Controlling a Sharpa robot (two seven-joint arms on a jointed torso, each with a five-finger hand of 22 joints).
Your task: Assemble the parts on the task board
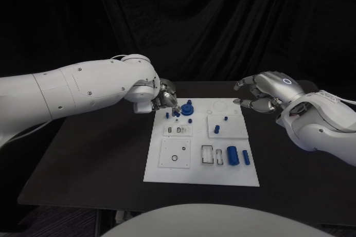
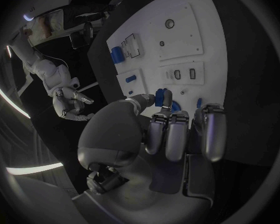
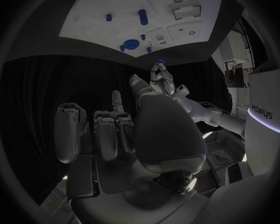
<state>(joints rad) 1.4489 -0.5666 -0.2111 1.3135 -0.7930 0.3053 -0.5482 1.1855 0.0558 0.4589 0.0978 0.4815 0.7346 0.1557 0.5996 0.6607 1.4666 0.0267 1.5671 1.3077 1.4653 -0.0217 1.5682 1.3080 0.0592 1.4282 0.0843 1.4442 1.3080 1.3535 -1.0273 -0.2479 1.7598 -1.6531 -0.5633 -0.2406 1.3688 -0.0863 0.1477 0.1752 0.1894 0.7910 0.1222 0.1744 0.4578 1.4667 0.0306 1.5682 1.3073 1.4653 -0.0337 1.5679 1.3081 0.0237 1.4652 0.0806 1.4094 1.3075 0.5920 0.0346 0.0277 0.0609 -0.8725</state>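
Pinching a small blue part (image 1: 176,99), the left hand (image 1: 164,99) hovers over the white task board (image 1: 171,172); right hand (image 1: 261,95) spread, holding nothing.

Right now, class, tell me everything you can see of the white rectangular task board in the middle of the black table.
The white rectangular task board lies flat on the black table, long side running away from the robot. It looks like hard matt plastic, divided into square panels with slots, rings and holes. Small blue parts lie on it or stand in it. The left hand hovers at its far left corner; the right hand hangs beyond its far right edge.
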